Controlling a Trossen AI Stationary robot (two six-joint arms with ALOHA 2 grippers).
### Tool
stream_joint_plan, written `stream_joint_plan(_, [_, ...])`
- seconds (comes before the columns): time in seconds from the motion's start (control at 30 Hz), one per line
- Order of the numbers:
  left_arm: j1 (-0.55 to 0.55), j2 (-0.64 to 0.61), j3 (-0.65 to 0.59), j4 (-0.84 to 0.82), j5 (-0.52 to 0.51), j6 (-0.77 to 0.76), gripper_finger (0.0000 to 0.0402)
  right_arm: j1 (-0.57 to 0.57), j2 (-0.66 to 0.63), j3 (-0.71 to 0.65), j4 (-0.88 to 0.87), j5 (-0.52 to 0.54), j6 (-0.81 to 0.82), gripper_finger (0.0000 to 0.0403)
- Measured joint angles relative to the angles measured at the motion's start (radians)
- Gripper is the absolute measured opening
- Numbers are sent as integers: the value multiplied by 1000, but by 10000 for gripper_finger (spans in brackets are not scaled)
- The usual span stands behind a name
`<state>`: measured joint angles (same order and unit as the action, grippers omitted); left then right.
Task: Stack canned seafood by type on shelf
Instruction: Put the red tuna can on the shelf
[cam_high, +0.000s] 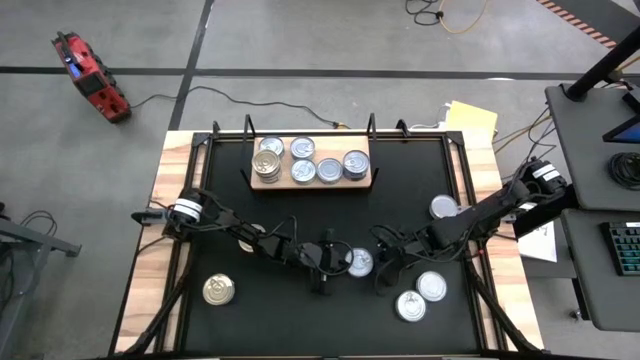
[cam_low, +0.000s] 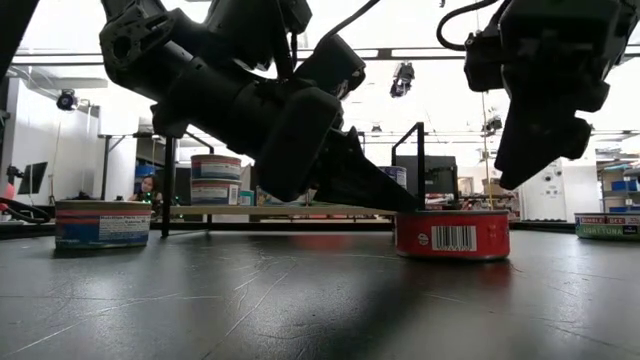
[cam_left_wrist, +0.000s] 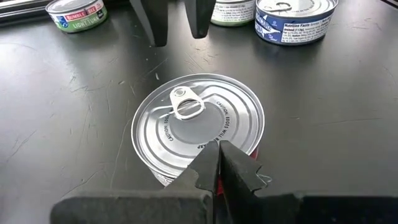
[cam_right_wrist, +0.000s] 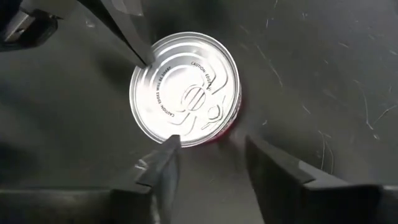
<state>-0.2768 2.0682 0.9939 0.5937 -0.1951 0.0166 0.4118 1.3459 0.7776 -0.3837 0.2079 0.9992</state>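
Black matte worktop (cam_high: 400, 190), finely scratched, bordered by pale wooden edges.

Shelf (cam_high: 262, 183): flat light-brown wooden board, upper centre of the high view. It carries short round tins (cam_high: 329, 170), silver-topped, in two rows; the tins at its left end (cam_high: 266, 163) look stacked two high, though the overhead angle leaves this uncertain.

Red can (cam_high: 360, 262), lower centre of the high view: short round tin, smooth silver lid with concentric ribs and a pull ring, red label with a barcode facing the low camera. It stands upright on the worktop.

Left tool (cam_left_wrist: 217, 163): dark fingers pressed together, holding nothing, tips resting at the near rim of the red can's lid.

Right tool (cam_right_wrist: 208, 158): fingers parted to about half their spread, gripping nothing. It hangs just above the same can, clear of it in the low view.

Loose tins on the worktop:
- gold-topped tin (cam_high: 218, 290), lower left of the high view
- two silver-topped tins (cam_high: 421, 296), lower right, touching or nearly so
- one silver-topped tin (cam_high: 444, 207), right of centre, beside the right arm

Low view, left edge: blue-labelled tin (cam_low: 103, 222), upright.
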Motion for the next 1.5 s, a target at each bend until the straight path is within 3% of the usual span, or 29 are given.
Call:
stream_joint_plan(0.27, [-4, 0, 0, -9, 0, 0, 0, 0, 3, 0, 33, 29, 16, 232])
stream_joint_plan(0.6, [-11, 0, -1, -14, 3, 0, 0, 0, 28, -1, 63, 54, 37, 275])
stream_joint_plan(1.13, [-13, 2, -3, -19, 5, 0, 0, 0, 106, -1, 165, 54, 32, 306])
stream_joint_plan(1.5, [-17, 4, -3, -23, 5, -3, 0, -18, 174, -1, 276, 54, 22, 301])
